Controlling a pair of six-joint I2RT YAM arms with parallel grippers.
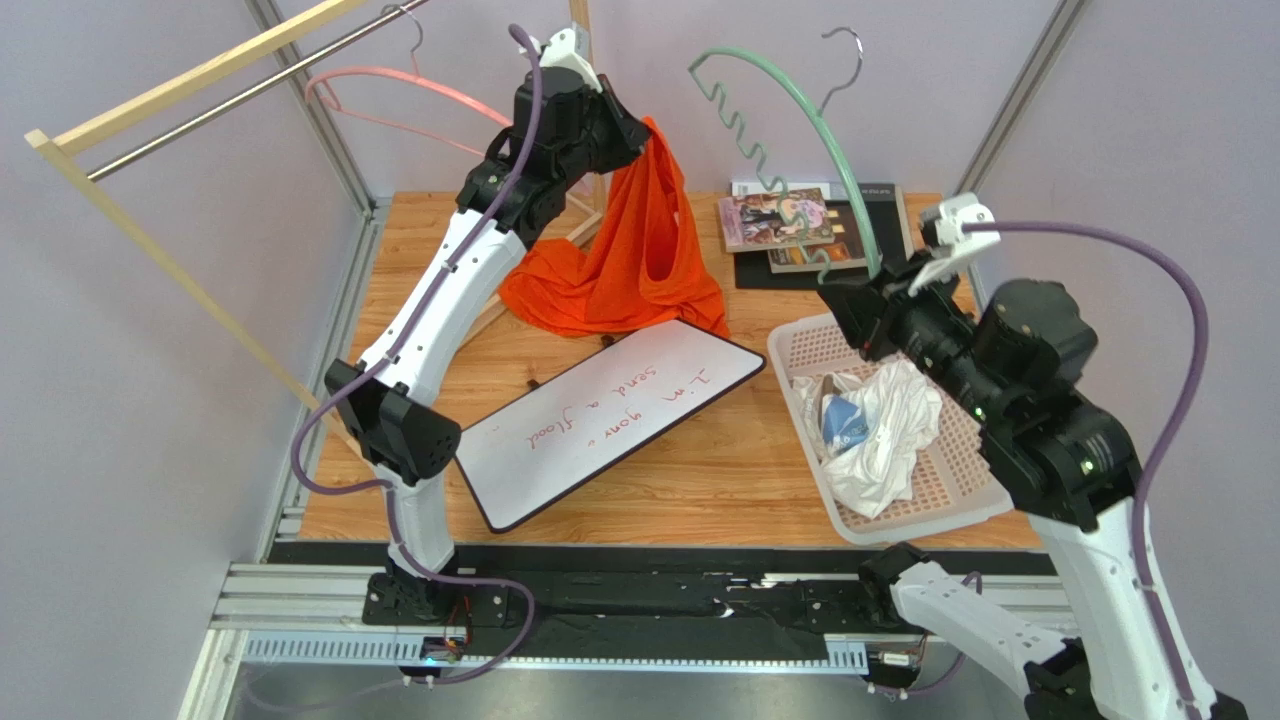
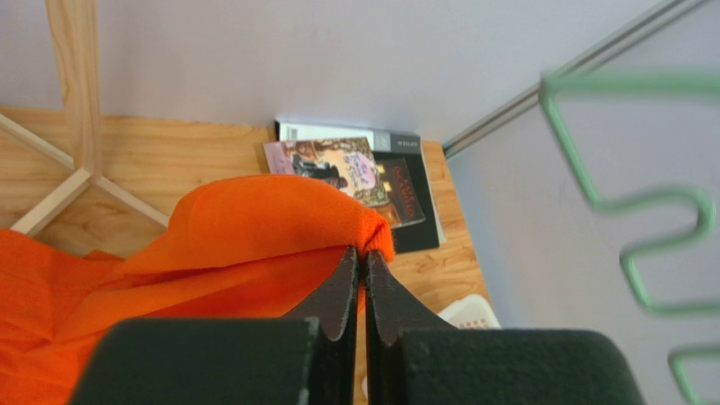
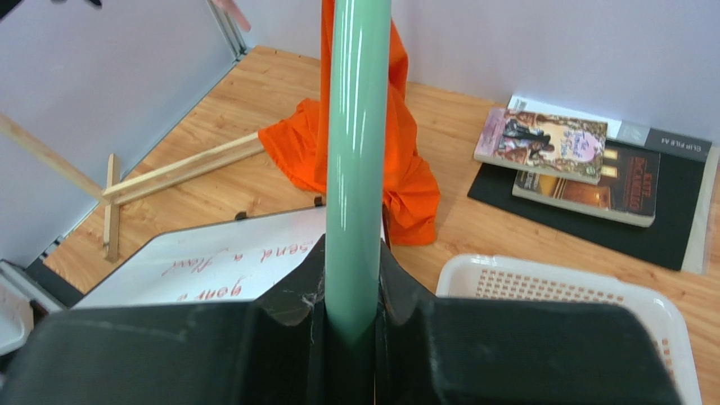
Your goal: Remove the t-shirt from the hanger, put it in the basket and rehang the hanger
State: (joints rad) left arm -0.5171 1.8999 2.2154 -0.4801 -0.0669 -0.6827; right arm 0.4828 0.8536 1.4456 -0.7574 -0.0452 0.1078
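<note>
The orange t-shirt (image 1: 631,255) hangs from my left gripper (image 1: 649,138), which is shut on a fold at its top edge (image 2: 372,238). Its lower part lies bunched on the wooden table. The mint-green hanger (image 1: 819,150) stands to the right of the shirt, with no cloth on it. My right gripper (image 1: 845,305) is shut on the hanger's lower arm (image 3: 357,169), just above the basket's far corner. In the right wrist view the t-shirt (image 3: 406,177) drapes behind the green bar. The hanger's wavy end (image 2: 642,202) shows to the right of my left gripper (image 2: 361,253).
A whiteboard (image 1: 601,420) with red writing lies mid-table. A white perforated basket (image 1: 962,503) at the right holds a white cloth (image 1: 887,435). Books (image 1: 781,218) on a black mat sit at the back. A wooden rack (image 1: 181,98) with a pink hanger (image 1: 391,83) stands at the back left.
</note>
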